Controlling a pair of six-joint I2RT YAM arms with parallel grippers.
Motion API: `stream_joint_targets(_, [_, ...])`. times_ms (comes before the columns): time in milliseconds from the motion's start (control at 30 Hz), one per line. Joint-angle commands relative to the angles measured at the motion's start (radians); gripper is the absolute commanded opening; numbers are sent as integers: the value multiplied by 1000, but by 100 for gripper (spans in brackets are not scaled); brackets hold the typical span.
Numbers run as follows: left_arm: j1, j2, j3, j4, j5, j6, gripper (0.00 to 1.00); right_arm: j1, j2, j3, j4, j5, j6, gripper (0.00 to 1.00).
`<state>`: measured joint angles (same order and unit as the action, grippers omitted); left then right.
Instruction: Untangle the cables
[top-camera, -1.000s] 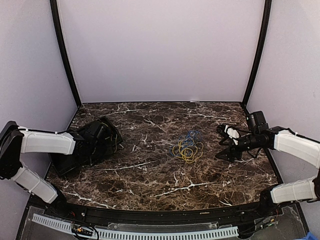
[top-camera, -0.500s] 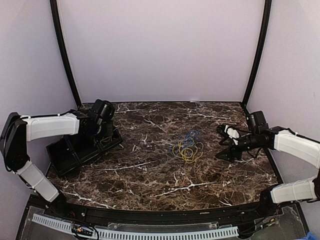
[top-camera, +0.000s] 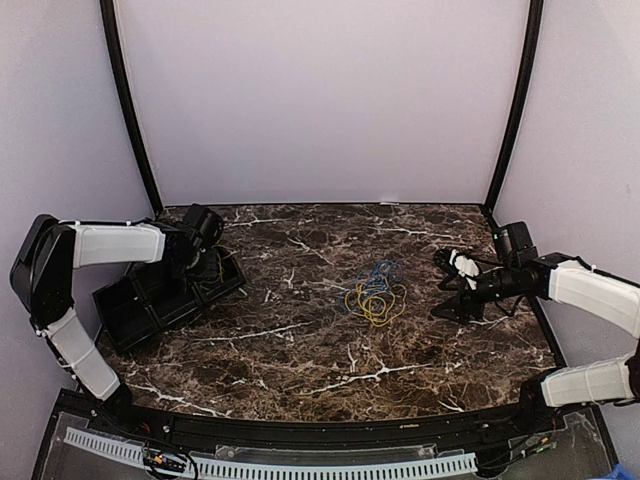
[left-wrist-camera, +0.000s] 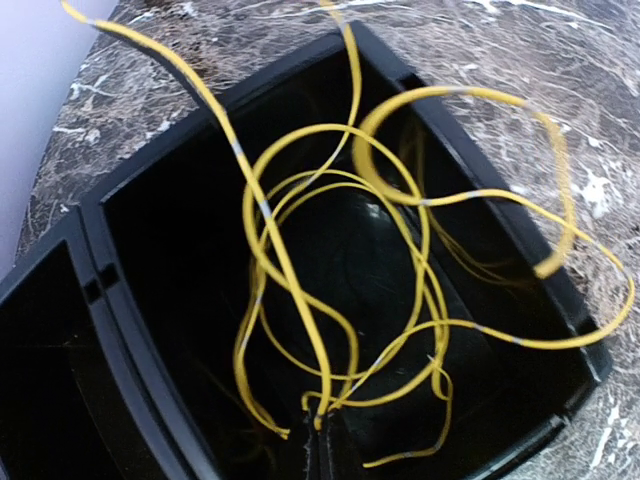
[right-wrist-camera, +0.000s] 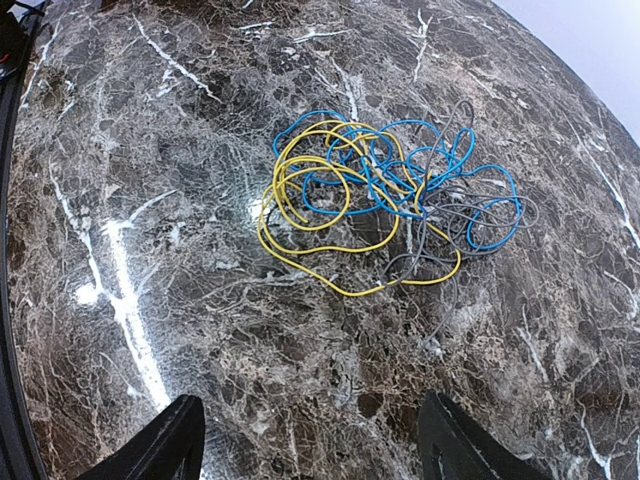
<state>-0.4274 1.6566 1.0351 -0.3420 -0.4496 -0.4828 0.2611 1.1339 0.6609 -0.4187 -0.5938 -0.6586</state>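
Bench (top-camera: 300, 350): dark brown marble with white veins and soft glare patches.
Walls (top-camera: 320, 100): plain pale lilac, at the back and both sides.
Posts (top-camera: 128, 110): black, curved, at the back corners.
Front edge: white slotted strip (top-camera: 270, 465).

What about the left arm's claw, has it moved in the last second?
Yes. In the top view the left gripper, holding a yellow cable, has swung toward the back wall, from the black bin's middle to its far edge.
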Motion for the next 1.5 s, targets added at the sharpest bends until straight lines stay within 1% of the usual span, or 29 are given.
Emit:
stream_joint_targets(0, [24,-21,37,-41,-20,20,0,-2,-5,25,5,-7,-12,75])
stream_joint_targets(133, [44,-19,63,-87,-81,6,0,-2,-6,25,6,-4,-11,75])
stream_joint_targets(233, [49,-75,45,-64,-110,8,0,-2,-8,24,5,-3,-11,75])
stream_joint_targets(367, [50,-136,16,-18,-91,39,0,-2,-7,25,5,-2,-12,75])
stream_joint_targets(567, [50,-187,7,-37,-86,81,0,-2,-7,23,4,-2,-14,75])
stream_joint_targets(633, [51,-236,-40,24,-43,108,0,-2,-7,23,4,-2,-13,75])
stream_joint_targets(700, [52,-278,-83,132,90,142,0,-2,-4,23,3,-1,-15,75])
stream_joint_targets(767, [52,-296,-103,174,156,140,0,-2,-3,25,3,1,-15,75])
stream_joint_targets(867, [52,-291,-102,207,193,125,0,-2,-5,25,3,1,-15,75])
stream_joint_targets(967, [52,-269,-102,276,252,113,0,-2,-9,23,2,-1,-16,75])
stream_joint_targets(1067, [52,-193,-20,260,257,104,0,-2,-3,25,1,-1,-17,75])
stream_joint_targets(1167, [52,-157,28,238,252,88,0,-3,-3,25,-1,3,-16,75])
stream_joint_targets(1267, [52,-172,49,220,241,84,0,-2,-12,22,1,8,-14,75])
stream_joint_targets(1467, [52,-252,35,116,199,100,0,-2,3,21,3,9,-19,75])
